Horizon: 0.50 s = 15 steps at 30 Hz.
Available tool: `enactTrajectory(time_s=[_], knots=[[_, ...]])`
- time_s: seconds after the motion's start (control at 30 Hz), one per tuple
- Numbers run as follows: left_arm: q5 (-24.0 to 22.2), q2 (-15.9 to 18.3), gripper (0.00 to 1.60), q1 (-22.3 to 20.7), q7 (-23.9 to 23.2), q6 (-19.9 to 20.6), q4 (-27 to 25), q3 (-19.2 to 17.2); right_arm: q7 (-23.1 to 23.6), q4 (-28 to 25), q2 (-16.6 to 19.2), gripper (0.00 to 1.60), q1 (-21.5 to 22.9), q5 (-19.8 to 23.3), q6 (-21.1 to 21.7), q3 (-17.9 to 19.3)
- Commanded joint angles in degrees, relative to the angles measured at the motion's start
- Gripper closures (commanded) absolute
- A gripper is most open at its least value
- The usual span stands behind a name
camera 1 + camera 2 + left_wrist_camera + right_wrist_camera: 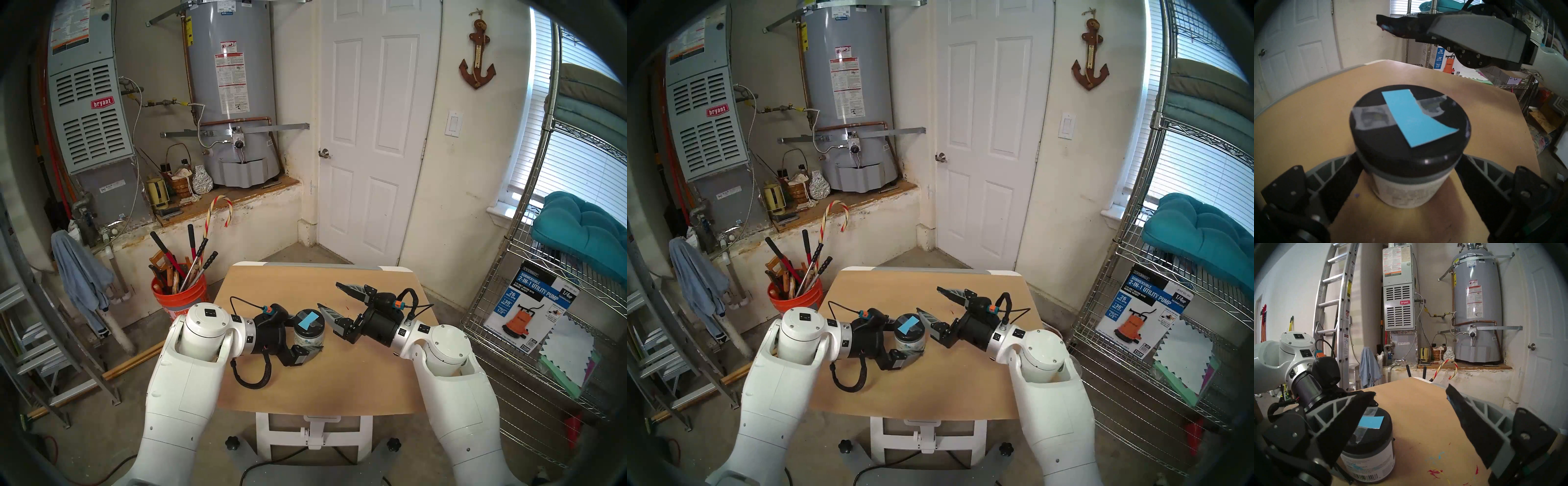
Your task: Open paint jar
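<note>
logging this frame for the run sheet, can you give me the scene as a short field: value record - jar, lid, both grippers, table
jar: paint jar upright on the table
lid: black lid on, light-blue tape strip across the top
left gripper: left gripper closed on the jar body below the lid
right gripper: right gripper open, beside the jar above lid height, one finger close to the lid, contact unclear
table marks: small paint spatters near the right gripper
</note>
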Motion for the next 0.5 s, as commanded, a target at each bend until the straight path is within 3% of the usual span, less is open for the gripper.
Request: enactTrajectory(time_s=[0.0, 0.23, 0.47], knots=[[-0.4, 0.5, 0.0, 0.0, -0.5, -1.1, -0.5, -0.3, 0.5, -2.0, -0.1, 0.0, 0.4, 0.6, 0.1, 0.2], [-0.6, 0.0, 0.0, -0.4, -0.1, -2.9, 0.9, -0.1, 0.7, -2.8, -0.2, 0.0, 0.1, 0.4, 0.5, 0.3], [-2.5, -0.7, 0.0, -1.6, -0.2, -8.2, 3.4, -0.8, 0.8, -3.0, -0.2, 0.0, 0.0, 0.1, 0.6, 0.4]])
